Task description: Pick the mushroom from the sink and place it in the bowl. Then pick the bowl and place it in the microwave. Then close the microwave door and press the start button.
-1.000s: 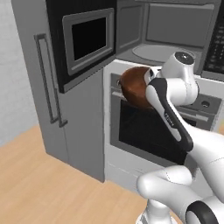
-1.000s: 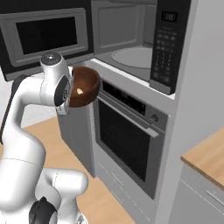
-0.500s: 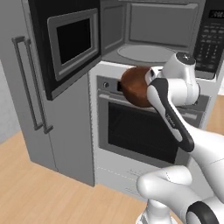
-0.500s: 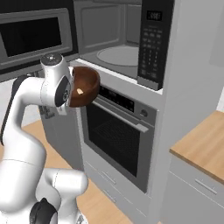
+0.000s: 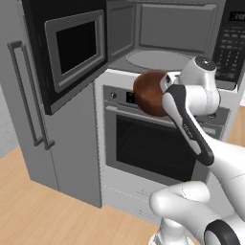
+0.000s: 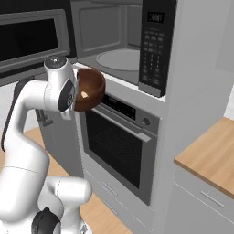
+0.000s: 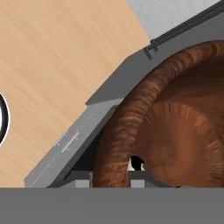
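My gripper (image 7: 111,177) is shut on the rim of the reddish-brown bowl (image 5: 150,93), one finger inside and one outside. It holds the bowl (image 6: 93,87) tilted on its side in front of the oven's control strip, just below the microwave (image 5: 162,38). A small pale mushroom (image 6: 84,94) lies inside the bowl (image 7: 175,131). The microwave door (image 5: 72,48) stands swung open to the left, baring the round glass turntable (image 5: 155,60). The button panel (image 6: 153,45) is to the right of the cavity (image 6: 114,41). The sink is out of view.
A built-in oven (image 5: 153,143) with a dark glass window sits directly under the microwave. A tall grey cabinet with a long bar handle (image 5: 28,95) stands to the left. A wooden counter (image 6: 210,155) lies to the right, and a wooden floor (image 7: 52,65) below.
The whole picture has shifted, so the base has driven: microwave and oven now sit more central and closer. The bowl stays in my gripper at the same spot beside the arm.
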You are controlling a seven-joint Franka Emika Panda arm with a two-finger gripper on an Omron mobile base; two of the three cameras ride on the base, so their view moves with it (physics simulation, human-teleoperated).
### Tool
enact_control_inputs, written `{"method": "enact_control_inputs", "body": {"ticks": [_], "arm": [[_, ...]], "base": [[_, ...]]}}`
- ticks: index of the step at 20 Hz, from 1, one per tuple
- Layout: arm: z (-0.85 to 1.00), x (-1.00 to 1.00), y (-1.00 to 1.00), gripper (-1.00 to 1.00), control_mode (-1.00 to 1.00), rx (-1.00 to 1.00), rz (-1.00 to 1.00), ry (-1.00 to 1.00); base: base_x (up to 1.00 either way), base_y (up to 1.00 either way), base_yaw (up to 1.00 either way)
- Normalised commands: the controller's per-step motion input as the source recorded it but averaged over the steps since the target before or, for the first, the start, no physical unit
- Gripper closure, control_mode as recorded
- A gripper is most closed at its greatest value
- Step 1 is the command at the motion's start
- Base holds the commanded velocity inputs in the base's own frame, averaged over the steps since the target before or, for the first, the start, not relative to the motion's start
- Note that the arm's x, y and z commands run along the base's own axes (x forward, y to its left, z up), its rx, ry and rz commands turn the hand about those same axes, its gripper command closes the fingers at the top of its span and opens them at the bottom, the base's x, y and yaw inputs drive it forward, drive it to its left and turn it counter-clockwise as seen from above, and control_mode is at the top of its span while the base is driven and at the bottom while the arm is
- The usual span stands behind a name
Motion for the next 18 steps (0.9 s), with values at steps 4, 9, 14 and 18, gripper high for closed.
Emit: {"method": "enact_control_inputs", "body": {"ticks": [4,9,14,18], "arm": [[0.62,-0.01,0.13,1.00,-1.00,-0.04,-0.07,-0.19],[0.65,0.40,0.00,1.00,-1.00,-0.07,-0.16,-0.21],[0.60,0.61,0.00,1.00,-1.00,-0.02,-0.11,-0.14],[0.49,0.64,-0.04,1.00,-1.00,0.00,-0.08,-0.02]], "base": [[0.00,0.00,0.00],[0.00,0.00,0.00],[0.00,0.00,0.00],[0.00,0.00,0.00]]}}
